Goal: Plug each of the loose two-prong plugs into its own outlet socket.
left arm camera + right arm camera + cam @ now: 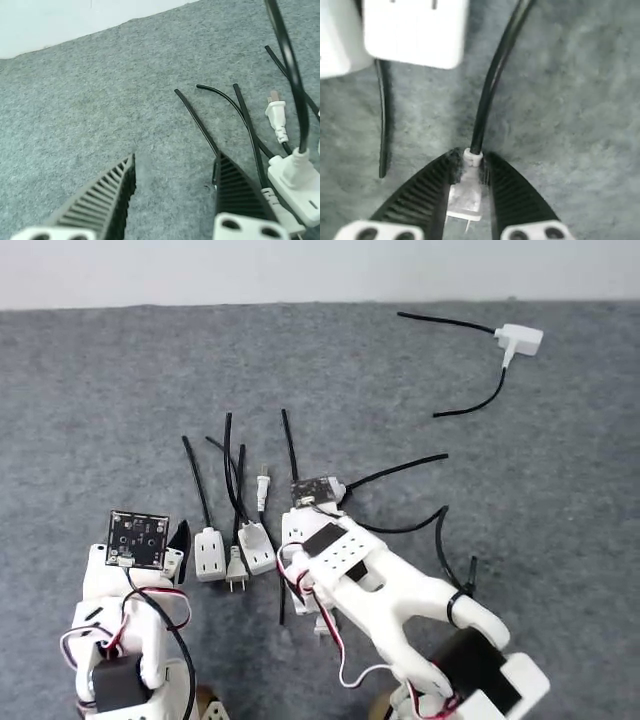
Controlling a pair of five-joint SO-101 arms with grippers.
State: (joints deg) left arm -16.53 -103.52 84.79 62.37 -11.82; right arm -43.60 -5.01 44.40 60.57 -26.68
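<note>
**A:** Two grippers. How does each stand?

**B:** The right gripper (468, 162) is clamped on a white two-prong plug (465, 192). The plug's black cord (492, 75) runs out ahead over the grey carpet (100, 390).

**A:** And the left gripper?

**B:** The left gripper (172, 182) has its fingers spread wide with nothing between them. It sits just beside the leftmost outlet socket (209, 553).

**A:** Any other plugs?

**B:** A loose white plug (263, 486) lies beyond that socket, apart from it. A second socket (257, 545) lies just beside the leftmost one, and a corner outlet (520, 338) lies well apart from it.
</note>
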